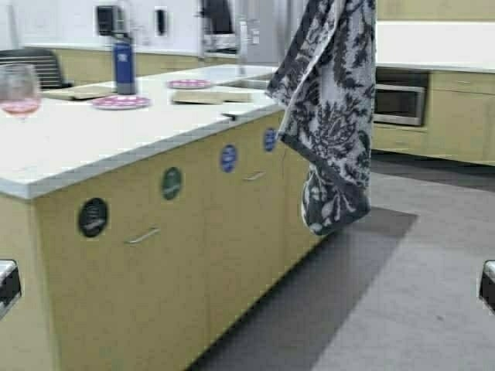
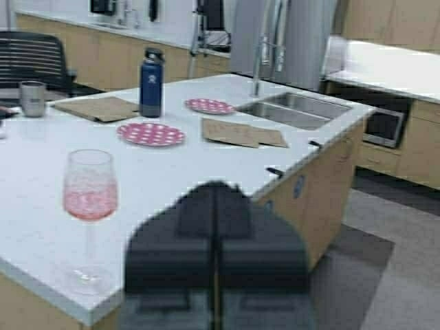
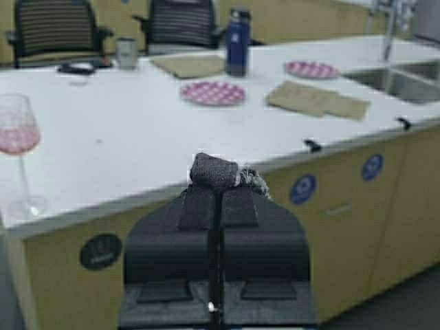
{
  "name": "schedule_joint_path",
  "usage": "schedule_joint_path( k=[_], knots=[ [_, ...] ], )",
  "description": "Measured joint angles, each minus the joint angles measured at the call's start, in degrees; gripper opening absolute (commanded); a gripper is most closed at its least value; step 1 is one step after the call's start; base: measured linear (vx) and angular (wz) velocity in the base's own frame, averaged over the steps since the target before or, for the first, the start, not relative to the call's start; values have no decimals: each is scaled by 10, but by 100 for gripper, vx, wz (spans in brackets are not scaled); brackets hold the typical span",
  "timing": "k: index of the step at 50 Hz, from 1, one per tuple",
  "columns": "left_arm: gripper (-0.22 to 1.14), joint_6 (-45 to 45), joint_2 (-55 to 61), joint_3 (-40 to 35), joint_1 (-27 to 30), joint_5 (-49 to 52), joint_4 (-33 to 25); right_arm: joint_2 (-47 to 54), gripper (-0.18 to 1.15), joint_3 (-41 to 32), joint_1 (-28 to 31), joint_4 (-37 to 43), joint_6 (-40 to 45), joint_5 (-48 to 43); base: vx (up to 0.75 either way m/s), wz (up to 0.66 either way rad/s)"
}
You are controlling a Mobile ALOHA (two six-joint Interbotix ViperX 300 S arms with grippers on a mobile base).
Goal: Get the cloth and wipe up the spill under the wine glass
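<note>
The cloth [image 1: 329, 108], black-and-white floral, hangs limp beside the counter [image 1: 116, 147], pinched in the right gripper [image 3: 214, 187]. The wine glass [image 2: 89, 206] with pink liquid stands near the white counter's corner. The left gripper [image 2: 216, 206] is clenched, empty. The cloth's top is cut off

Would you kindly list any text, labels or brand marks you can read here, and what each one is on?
None can be read.
Round stickers on the cabinet fronts: print too blurred.
Blue bottle: pale logo, unreadable.
Microwave: no legible marking.
</note>
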Motion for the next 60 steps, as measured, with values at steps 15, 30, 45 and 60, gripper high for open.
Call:
schedule_joint_path(
  k=[15, 30, 45, 60],
  knots=[
    [2, 12, 69, -16, 0, 0, 21, -4, 5, 1, -1, 0, 3, -13, 10, 39],
    [2, 14, 226, -54, 1, -45, 25, -18, 5, 4, 0, 1, 3, -14, 11, 36],
    [2, -12, 430, -105, -25, -161, 25, -18, 5, 4, 3, 0, 4, -23, 10, 18],
    [3, -17, 649, -142, -72, -299, 25, -18, 5, 3, 1, 1, 4, -33, 9, 7]
  ],
)
